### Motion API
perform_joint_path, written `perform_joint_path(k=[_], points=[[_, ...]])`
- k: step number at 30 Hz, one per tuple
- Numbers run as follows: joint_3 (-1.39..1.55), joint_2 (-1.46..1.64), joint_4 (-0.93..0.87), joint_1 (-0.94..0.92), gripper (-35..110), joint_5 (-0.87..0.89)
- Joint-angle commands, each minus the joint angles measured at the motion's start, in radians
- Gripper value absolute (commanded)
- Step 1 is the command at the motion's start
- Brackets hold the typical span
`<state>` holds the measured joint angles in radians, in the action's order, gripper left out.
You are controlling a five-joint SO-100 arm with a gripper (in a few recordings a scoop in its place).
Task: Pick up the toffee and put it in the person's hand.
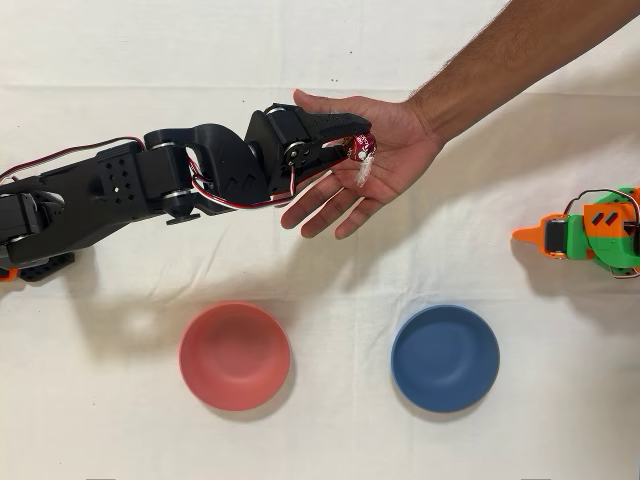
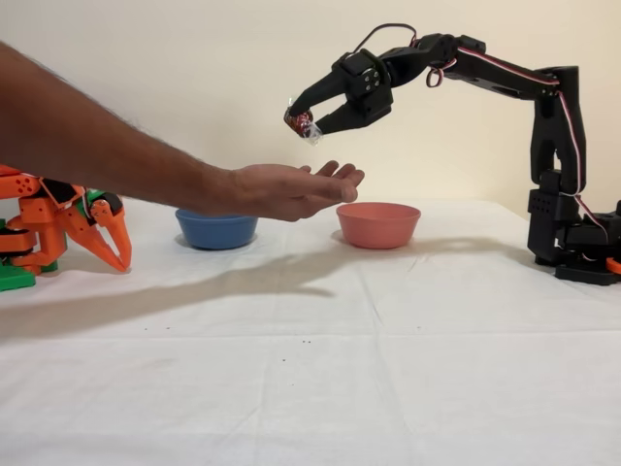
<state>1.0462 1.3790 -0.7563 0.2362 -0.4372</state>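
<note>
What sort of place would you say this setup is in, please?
Likely a robotics test bench: a white cloth-covered table, the black arm's gripper holding a toffee above a person's hand, and an idle orange arm.

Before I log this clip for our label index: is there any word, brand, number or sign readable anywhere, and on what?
None: no legible text in either view.
The toffee held in the black arm's gripper above the person's hand: foil wrapper too small and shiny to show print.
The red bowl and blue bowl: plain, no markings visible.
Black arm and the idle orange arm: no readable labels.
</note>
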Motion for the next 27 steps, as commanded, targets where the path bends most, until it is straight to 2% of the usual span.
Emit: perform_joint_path(k=[1,27], points=[[0.003,0.046,0.005,0.011,13,-0.011],[0.069,0.115,-0.025,0.006,17,0.018]])
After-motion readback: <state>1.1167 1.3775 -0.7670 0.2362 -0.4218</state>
